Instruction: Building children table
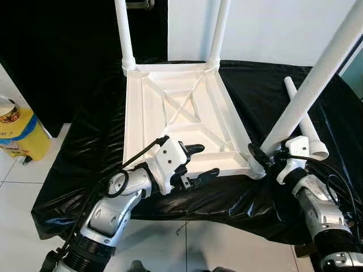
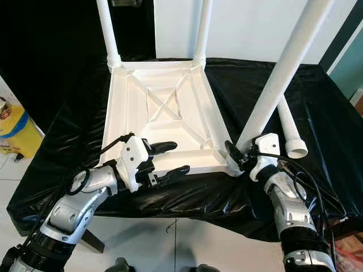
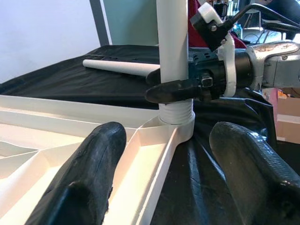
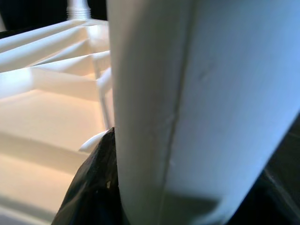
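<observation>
A white plastic tabletop (image 1: 134, 113) lies upside down on a table under a black cloth (image 1: 85, 147). Two white legs (image 1: 122, 28) (image 1: 220, 25) stand in its far corners. A third leg (image 1: 317, 79) stands upright in the near right corner socket (image 3: 177, 123). My right gripper (image 1: 258, 158) is shut around this leg just above the socket, and the leg (image 4: 187, 93) is pressed close between the fingers. My left gripper (image 1: 204, 161) is open, one finger over the near rim and one outside it (image 3: 169, 133). A fourth leg (image 1: 306, 122) lies loose on the cloth at the right.
A yellow container (image 1: 17, 133) stands on the white tiled floor (image 1: 22, 187) to the left. The cloth hangs over the near table edge (image 1: 215, 204). A white wall (image 1: 272, 28) is behind the table, and a dark area at the back left.
</observation>
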You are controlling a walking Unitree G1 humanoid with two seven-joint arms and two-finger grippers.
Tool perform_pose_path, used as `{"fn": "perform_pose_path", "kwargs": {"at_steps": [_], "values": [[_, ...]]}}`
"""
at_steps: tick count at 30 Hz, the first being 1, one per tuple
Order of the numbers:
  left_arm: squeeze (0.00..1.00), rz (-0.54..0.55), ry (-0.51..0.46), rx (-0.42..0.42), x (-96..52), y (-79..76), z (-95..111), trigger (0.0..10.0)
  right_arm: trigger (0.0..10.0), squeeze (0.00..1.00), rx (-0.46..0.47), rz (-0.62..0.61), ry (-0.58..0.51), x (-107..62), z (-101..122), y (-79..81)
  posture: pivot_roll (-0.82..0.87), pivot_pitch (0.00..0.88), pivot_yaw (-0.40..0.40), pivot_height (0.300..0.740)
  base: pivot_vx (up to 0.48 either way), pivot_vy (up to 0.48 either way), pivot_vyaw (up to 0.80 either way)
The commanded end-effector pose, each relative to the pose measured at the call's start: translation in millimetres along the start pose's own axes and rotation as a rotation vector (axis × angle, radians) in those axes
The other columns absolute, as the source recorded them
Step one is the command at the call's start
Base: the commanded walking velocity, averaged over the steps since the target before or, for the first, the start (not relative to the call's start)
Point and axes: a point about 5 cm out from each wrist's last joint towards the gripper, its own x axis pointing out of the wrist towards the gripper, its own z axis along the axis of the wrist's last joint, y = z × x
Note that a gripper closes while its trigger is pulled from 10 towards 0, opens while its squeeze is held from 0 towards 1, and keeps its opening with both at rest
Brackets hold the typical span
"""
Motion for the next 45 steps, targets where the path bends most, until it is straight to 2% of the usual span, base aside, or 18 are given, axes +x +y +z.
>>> {"fn": "perform_pose_path", "kwargs": {"at_steps": [1, 10, 13, 15, 18, 21, 32, 45], "values": [[0.00, -0.029, -0.002, -0.003, 0.4, -5.0, 1, 10.0, 10.0, 0.00, 0.028, -0.118, 0.157, -13.2, -28, -3.9, 0.01, 0.066, -0.053, 0.740, 0.000, 0.000, 0.00], [0.00, -0.029, 0.001, -0.007, -0.7, -4.9, 1, 10.0, 10.0, 0.00, 0.063, -0.217, 0.160, -13.5, -31, 7.0, 0.01, 0.072, -0.050, 0.740, 0.000, 0.000, 0.00], [0.00, -0.029, 0.001, -0.008, -0.9, -4.9, 1, 10.0, 10.0, 0.00, 0.089, -0.311, 0.161, -14.1, -33, 20.6, 0.01, 0.076, -0.052, 0.740, 0.000, 0.000, 0.00], [0.00, -0.029, 0.001, -0.008, -0.9, -4.9, 1, 10.0, 10.0, 0.00, 0.089, -0.311, 0.161, -14.1, -33, 20.6, 0.01, 0.076, -0.052, 0.740, 0.000, 0.000, 0.00], [0.00, -0.027, 0.001, -0.010, -0.7, -6.0, 1, 10.0, 10.0, 0.00, 0.132, -0.465, 0.170, -15.2, -35, 36.0, 0.01, 0.076, -0.058, 0.740, 0.000, 0.000, 0.00], [0.00, -0.025, -0.001, -0.011, -0.3, -6.3, 1, 10.0, 10.0, 0.00, 0.148, -0.537, 0.174, -15.3, -34, 38.6, 0.01, 0.076, -0.061, 0.740, 0.000, 0.000, 0.00], [0.00, -0.025, -0.009, -0.017, 2.4, -8.1, 1, 10.0, 10.0, 0.00, 0.166, -0.596, 0.184, -15.4, -30, 41.8, 0.00, 0.072, -0.067, 0.740, 0.000, 0.000, 0.00], [0.00, -0.024, -0.012, -0.015, 3.6, -7.9, 1, 10.0, 10.0, 0.00, 0.135, -0.550, 0.119, -11.5, -18, 46.0, 0.00, 0.055, -0.069, 0.740, 0.000, 0.000, 0.00]]}}
